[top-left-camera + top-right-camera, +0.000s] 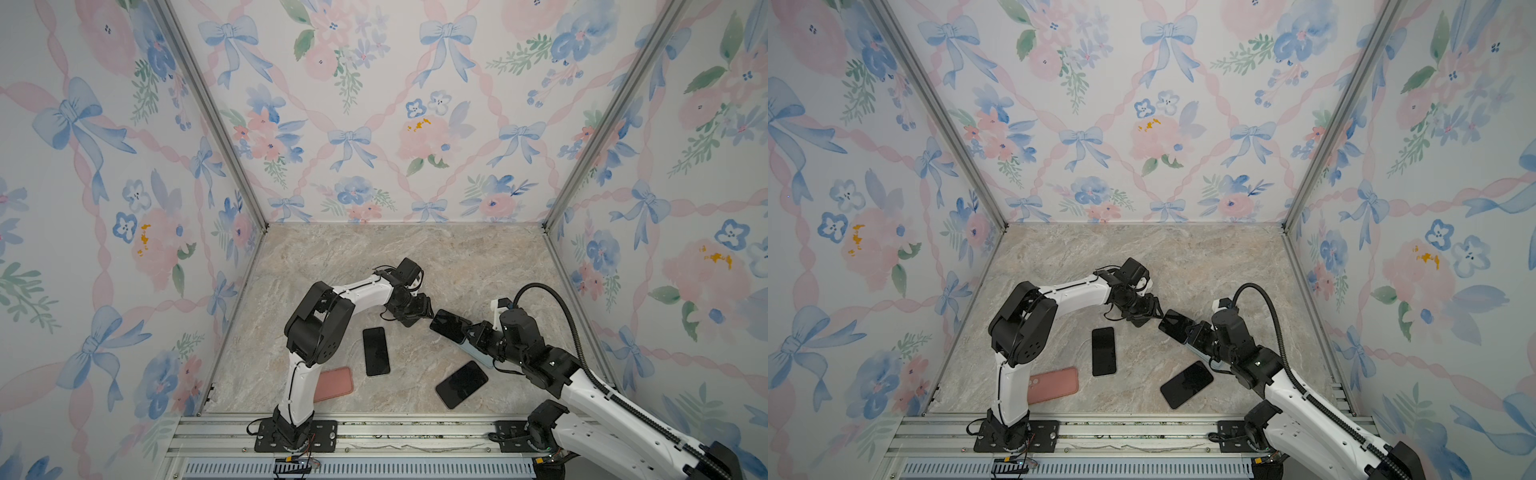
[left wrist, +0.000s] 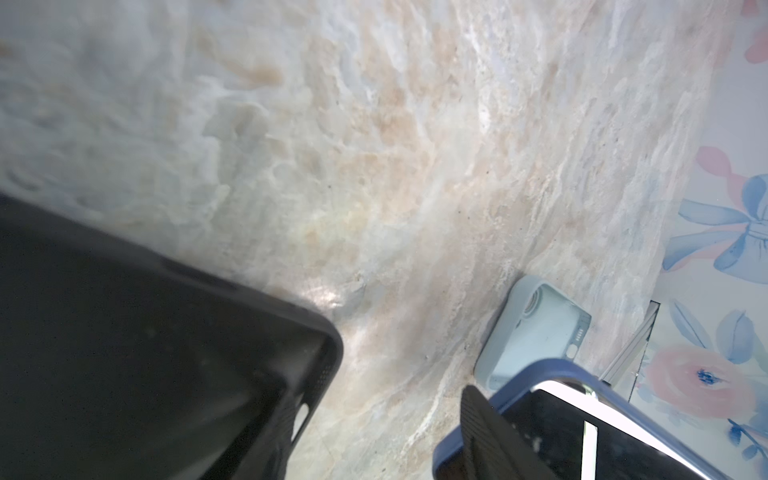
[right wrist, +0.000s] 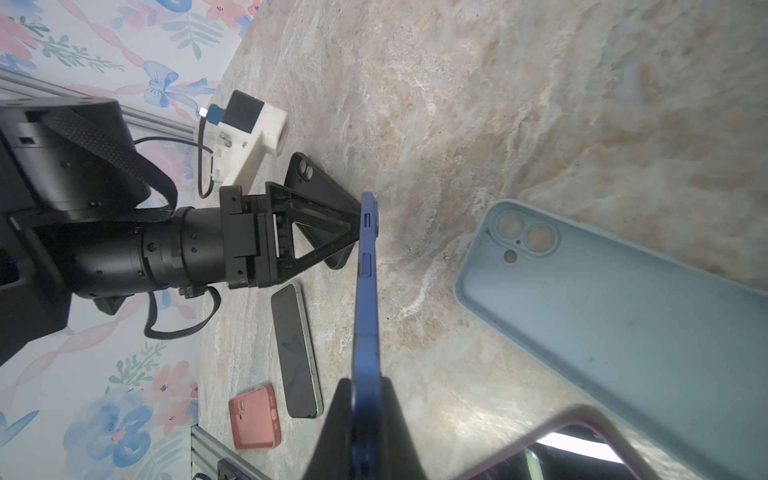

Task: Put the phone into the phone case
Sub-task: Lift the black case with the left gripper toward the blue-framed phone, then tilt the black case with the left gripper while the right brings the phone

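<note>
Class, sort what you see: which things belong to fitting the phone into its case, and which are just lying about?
Belongs: blue case; phone inside it.
Not part of it: bare black phone; salmon case; pale blue case; phone in pink-rimmed case; black case.

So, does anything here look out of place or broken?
Nothing looks broken or spilled. One oddity: the right end effector pinches a blue-cased phone on its edge over the table, while the light blue case lies flat nearby.
</note>
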`<state>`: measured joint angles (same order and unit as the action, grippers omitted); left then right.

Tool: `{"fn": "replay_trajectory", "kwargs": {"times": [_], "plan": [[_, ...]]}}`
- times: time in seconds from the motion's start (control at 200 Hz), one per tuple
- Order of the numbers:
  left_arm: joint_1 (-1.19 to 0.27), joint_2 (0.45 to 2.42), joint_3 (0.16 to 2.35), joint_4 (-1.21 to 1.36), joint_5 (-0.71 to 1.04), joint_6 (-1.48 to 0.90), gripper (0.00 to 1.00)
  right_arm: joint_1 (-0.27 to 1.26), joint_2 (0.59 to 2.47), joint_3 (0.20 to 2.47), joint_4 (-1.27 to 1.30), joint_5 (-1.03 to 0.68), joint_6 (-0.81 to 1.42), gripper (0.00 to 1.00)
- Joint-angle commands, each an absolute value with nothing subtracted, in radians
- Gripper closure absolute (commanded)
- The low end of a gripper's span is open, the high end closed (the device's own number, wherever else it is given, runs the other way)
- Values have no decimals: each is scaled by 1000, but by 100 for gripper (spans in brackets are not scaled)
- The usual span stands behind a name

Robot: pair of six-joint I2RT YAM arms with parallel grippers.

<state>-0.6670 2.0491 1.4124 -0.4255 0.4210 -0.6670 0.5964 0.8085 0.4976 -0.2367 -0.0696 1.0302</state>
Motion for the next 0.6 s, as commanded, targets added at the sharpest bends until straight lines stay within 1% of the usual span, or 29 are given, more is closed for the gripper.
{"fn": "replay_trajectory", "kwargs": {"times": [0.0,0.12,0.23,0.3,0.47,0.595], "plan": [[-667,2030,1425,-426,430,-676,35,587,787,551,-229,-58,1009,100],[-654,1936,1382,-428,419,-678,33,588,790,554,-226,-58,1003,100],[-638,1848,1300,-429,383,-685,30,588,806,552,-210,-66,1002,100],[-632,1814,1252,-428,373,-692,30,587,822,555,-195,-74,998,100],[-626,1791,1187,-427,351,-692,30,589,858,570,-174,-94,994,100],[-623,1817,1183,-416,362,-684,29,594,873,579,-165,-100,994,100]]}}
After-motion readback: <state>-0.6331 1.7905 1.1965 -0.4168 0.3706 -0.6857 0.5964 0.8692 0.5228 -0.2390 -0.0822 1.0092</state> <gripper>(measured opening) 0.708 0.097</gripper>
